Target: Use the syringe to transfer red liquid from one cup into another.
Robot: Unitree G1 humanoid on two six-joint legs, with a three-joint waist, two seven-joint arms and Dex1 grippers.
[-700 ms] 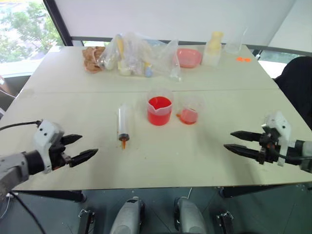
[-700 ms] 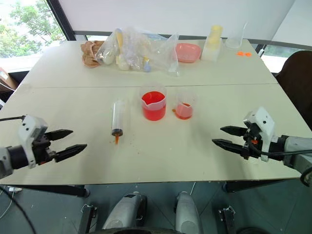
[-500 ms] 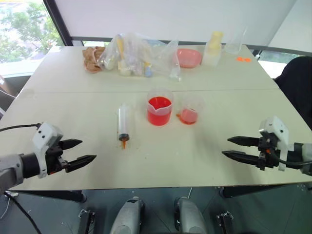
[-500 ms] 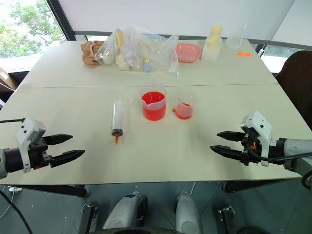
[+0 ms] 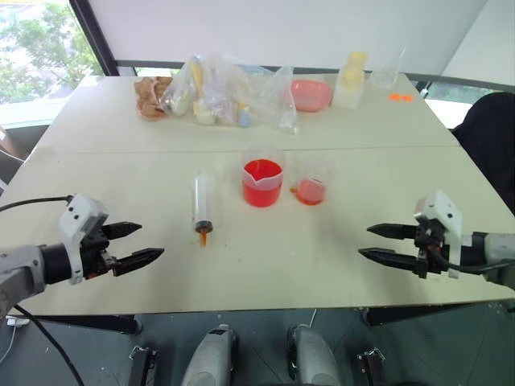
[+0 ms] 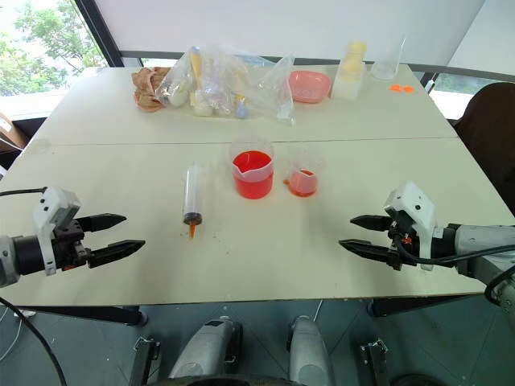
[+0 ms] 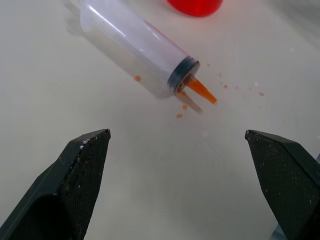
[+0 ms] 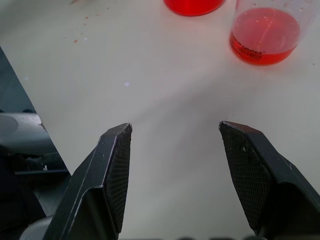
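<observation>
Syringe [image 5: 203, 206] lies flat left of beaker [image 5: 263, 182], orange tip toward robot; left gripper [image 5: 137, 244] nearer, empty, jaws apart.

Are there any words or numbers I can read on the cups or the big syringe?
Smaller cup: a line of small dark print low on its wall, too blurred to read.
Syringe: no markings can be made out on its clear barrel.
Larger beaker: no print can be made out.
So nothing here can be read.
</observation>
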